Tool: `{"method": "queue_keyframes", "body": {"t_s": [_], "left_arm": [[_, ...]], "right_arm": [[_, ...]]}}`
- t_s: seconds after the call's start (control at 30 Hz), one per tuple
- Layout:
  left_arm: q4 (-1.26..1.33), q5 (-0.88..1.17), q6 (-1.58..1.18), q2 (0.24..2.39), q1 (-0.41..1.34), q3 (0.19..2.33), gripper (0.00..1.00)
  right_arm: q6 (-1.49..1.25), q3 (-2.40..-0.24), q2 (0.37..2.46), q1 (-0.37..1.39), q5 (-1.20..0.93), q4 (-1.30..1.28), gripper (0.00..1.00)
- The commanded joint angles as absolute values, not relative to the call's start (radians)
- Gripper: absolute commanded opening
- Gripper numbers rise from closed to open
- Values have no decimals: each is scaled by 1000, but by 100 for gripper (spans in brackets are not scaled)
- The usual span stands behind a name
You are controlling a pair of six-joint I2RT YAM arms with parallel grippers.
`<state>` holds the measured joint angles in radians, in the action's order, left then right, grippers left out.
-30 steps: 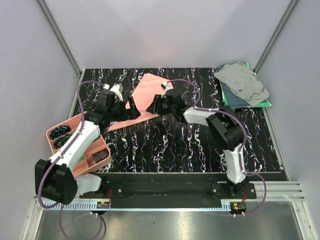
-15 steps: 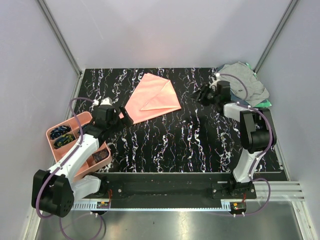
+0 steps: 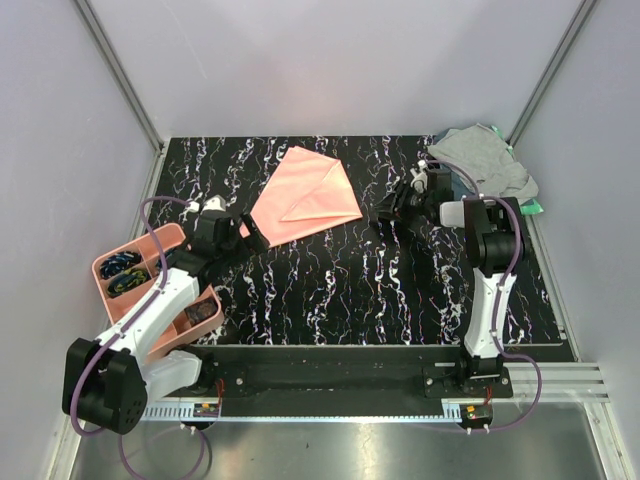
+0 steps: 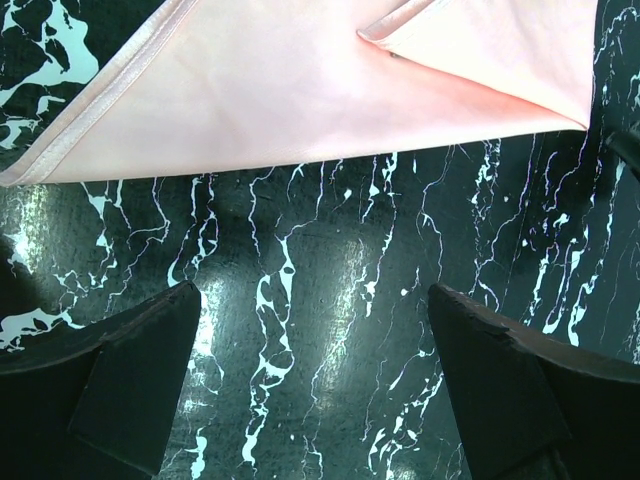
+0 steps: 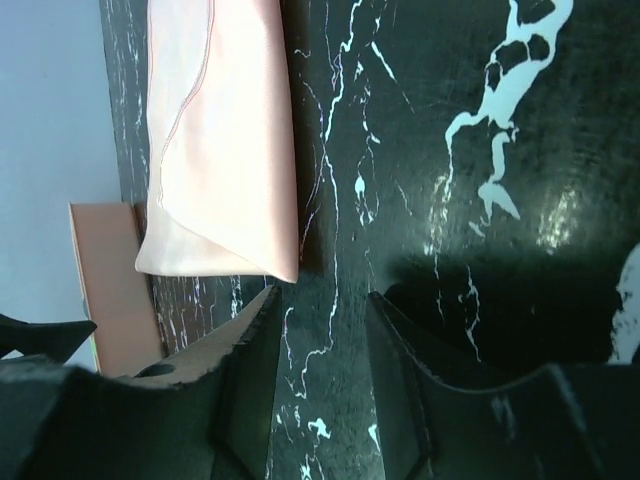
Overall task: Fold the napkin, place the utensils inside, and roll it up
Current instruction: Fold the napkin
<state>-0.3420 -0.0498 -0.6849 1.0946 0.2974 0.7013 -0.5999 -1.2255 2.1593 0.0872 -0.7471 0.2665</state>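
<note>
The salmon-pink napkin (image 3: 300, 195) lies flat on the black marbled table, folded into a four-sided shape with a smaller flap on top. It fills the top of the left wrist view as napkin (image 4: 300, 90), and its corner shows as napkin (image 5: 225, 140) in the right wrist view. My left gripper (image 3: 252, 236) hovers just off the napkin's near-left edge, wide open, with only table between its fingers (image 4: 130, 370). My right gripper (image 3: 386, 208) is to the napkin's right, just off its corner, jaws parted and empty (image 5: 322, 295). I cannot make out the utensils.
A pink compartment tray (image 3: 172, 240) with small dark items sits at the left edge beside my left arm. A grey cloth (image 3: 485, 162) lies on a green cloth (image 3: 530, 208) at the back right corner, just behind my right arm.
Both grippers were at the napkin a second ago, already open. The left arm pulled back toward the tray. The right arm swung away to the right, then slightly back.
</note>
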Motion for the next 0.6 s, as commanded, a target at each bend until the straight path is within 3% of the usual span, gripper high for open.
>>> {"method": "queue_keyframes", "body": {"t_s": [0.0, 0.4, 0.57], "left_arm": [[-305, -49, -670, 1089, 301, 742, 99], [-293, -40, -658, 1103, 301, 764, 99], [-295, -37, -657, 1098, 301, 761, 99]], "right_arm": [[-623, -1275, 2213, 112, -804, 298, 47], [-644, -1351, 2312, 163, -791, 288, 45], [-637, -1359, 2315, 169, -767, 272, 39]]}}
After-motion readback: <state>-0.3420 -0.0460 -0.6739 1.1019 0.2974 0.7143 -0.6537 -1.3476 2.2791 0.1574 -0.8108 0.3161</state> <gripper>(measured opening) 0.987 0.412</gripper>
